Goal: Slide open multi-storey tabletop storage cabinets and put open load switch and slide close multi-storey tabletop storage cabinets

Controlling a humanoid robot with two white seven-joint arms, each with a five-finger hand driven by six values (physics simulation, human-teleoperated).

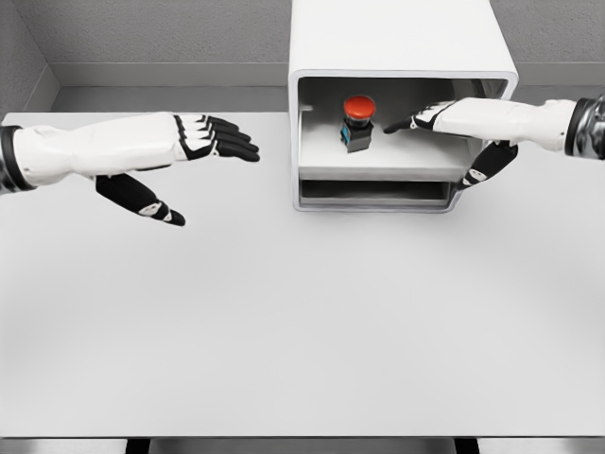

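A white storage cabinet [402, 38] stands at the back of the table, its front open toward me and a shelf inside. On the shelf sits the load switch [358, 123], a dark body with a red round button on top. My right hand [425, 118] reaches in from the right, its fingers extended into the cabinet just right of the switch and apart from it; its thumb [487, 165] hangs outside the cabinet's right front corner. My left hand [203, 151] hovers over the table left of the cabinet, fingers spread and holding nothing.
The white table [302, 331] stretches wide in front of the cabinet. A low, open compartment sits beneath the shelf. A grey wall runs behind the table.
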